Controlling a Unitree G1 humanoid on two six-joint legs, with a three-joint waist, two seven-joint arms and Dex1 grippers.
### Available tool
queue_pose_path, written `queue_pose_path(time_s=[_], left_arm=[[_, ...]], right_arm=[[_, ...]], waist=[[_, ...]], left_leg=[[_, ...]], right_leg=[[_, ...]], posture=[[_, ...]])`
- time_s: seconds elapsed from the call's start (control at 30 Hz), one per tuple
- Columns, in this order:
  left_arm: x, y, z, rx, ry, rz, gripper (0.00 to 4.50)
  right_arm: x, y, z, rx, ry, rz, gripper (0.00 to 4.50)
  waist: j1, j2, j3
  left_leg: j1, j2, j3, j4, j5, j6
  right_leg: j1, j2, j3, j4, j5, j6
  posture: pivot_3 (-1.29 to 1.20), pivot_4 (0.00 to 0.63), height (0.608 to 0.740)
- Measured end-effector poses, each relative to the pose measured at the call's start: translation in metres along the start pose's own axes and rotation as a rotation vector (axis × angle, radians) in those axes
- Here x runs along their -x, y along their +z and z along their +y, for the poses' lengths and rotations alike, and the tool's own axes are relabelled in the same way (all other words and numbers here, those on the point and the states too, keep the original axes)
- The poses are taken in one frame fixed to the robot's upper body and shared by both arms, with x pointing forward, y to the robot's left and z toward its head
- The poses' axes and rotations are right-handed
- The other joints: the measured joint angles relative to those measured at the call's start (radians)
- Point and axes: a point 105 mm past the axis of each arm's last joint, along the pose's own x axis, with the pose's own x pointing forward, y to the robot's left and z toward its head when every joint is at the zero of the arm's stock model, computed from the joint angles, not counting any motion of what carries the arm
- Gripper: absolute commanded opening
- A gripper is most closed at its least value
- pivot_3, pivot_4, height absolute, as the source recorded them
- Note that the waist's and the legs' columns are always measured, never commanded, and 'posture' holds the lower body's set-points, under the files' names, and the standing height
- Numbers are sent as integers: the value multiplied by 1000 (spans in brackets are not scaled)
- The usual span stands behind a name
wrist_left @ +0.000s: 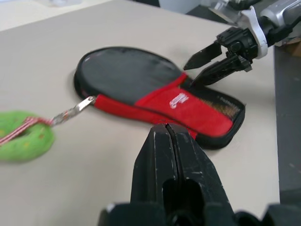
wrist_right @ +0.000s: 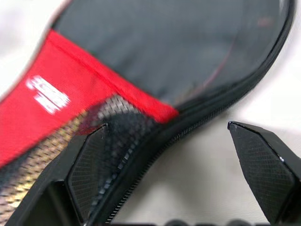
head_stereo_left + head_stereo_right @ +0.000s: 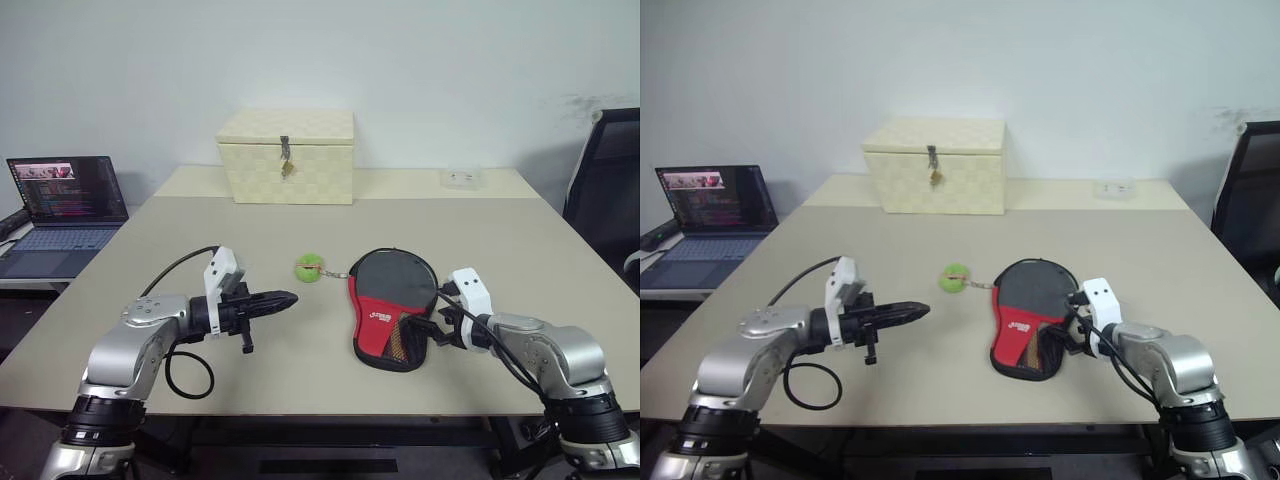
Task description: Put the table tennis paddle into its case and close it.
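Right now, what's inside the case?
Cannot confirm. The case lies flat on the table; a mesh panel shows at its narrow end. Its fabric covers whatever is inside, including any paddle.

**Lighting and picture quality: even, soft, with close-range blur**

Head views are evenly lit by diffuse light from above; the table (image 3: pixel 300 220) is bright, without glare. Shadows are faint and soft beneath the cream woven box (image 3: pixel 287 156) and the case (image 3: pixel 392 308). The laptop (image 3: pixel 66 200) screen glows. In the right wrist view the case is smeared and out of focus, its logo unreadable. The left wrist view is sharper, softening at the green zipper pull (image 1: pixel 23 141).
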Motion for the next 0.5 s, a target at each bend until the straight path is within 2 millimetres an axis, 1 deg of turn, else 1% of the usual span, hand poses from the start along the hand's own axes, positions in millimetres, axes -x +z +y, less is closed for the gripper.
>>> queue_pose_path(time_s=[0.3,0.37,0.43,0.5], left_arm=[[0,3,1,-6,17,-10,32],[0,3,1,-8,18,-11,0],[0,3,0,-8,18,-11,0],[0,3,0,-8,19,-11,0]], right_arm=[[-12,3,5,17,23,1,4500],[-14,2,6,9,31,3,4091],[-17,1,8,-10,38,5,3553],[-19,0,11,-18,45,4,2894]], waist=[[-4,-1,-1],[-7,-1,-1],[-9,-1,-1],[-11,-2,-1]], left_leg=[[1,0,2,0,0,0],[2,0,2,0,0,0],[4,1,2,0,0,0],[5,1,2,0,0,0]], right_leg=[[0,0,0,0,0,0],[1,0,0,0,0,0],[2,0,0,0,-1,1],[2,0,0,0,-1,1]], posture=[[0,150,740],[0,150,740],[0,150,740],[0,150,740]])
